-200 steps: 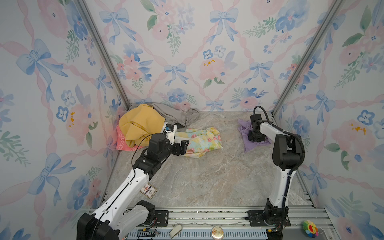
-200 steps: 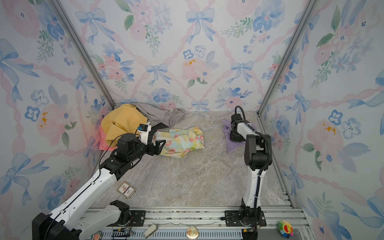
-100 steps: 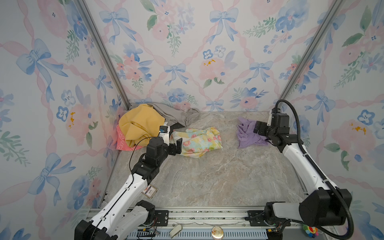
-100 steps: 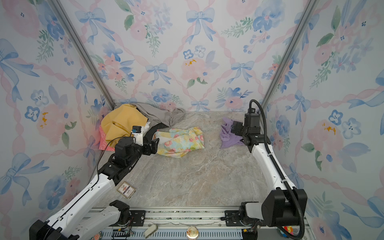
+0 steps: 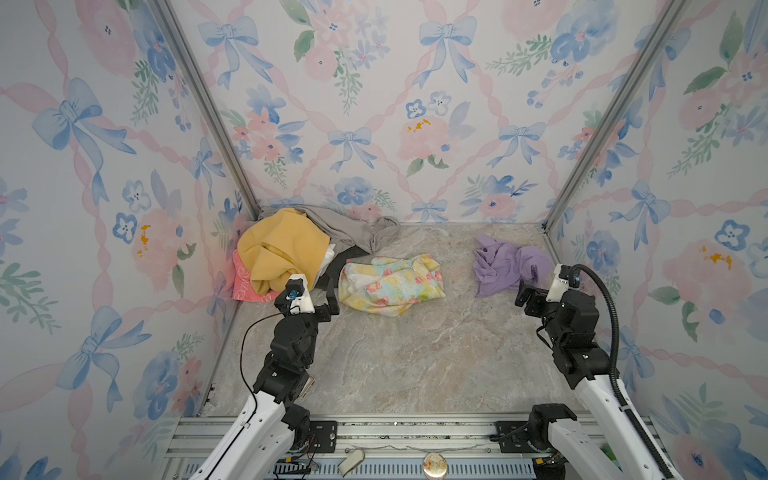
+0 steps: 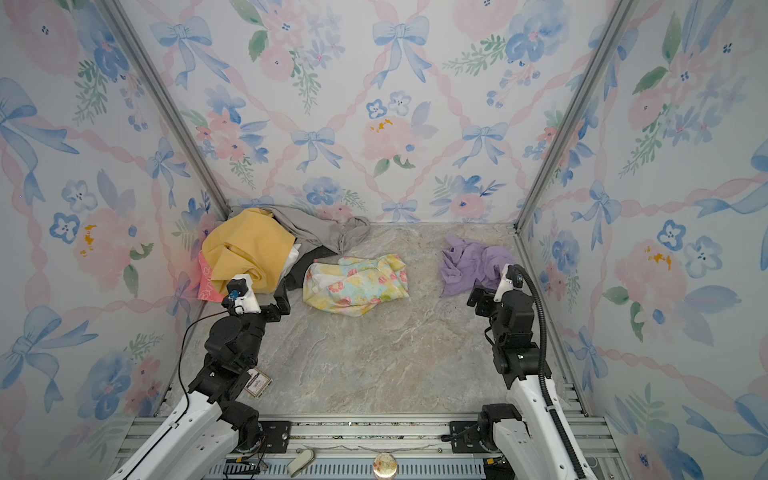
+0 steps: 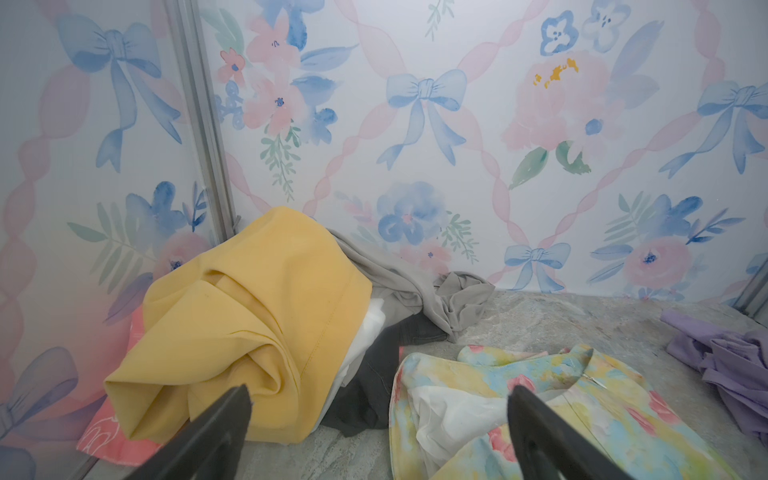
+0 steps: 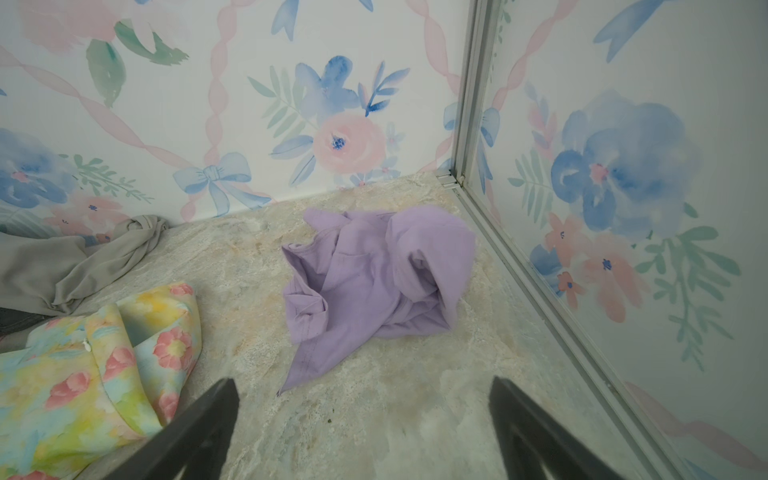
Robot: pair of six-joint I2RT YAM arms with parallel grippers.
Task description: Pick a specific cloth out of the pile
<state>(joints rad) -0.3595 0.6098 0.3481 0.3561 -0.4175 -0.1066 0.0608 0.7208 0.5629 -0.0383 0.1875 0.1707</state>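
Lilac cloth [image 5: 509, 268]: crumpled, lying loose. Right gripper [image 8: 361, 382]: jaws apart, empty, near the cloth. Left gripper [image 7: 378, 390]: likewise, beside the pile [image 5: 282, 249], well apart from the cloth.

I look into a booth whose back wall [image 5: 374, 83] and side walls [image 5: 83, 208] are papered with watercolour blue bows, pink ribbons and flowers. Aluminium posts [image 5: 208, 112] run up both back corners. The floor [image 5: 415, 357] is grey-beige marbled stone, evenly and softly lit. A slotted metal rail [image 5: 415, 432] crosses the near edge.
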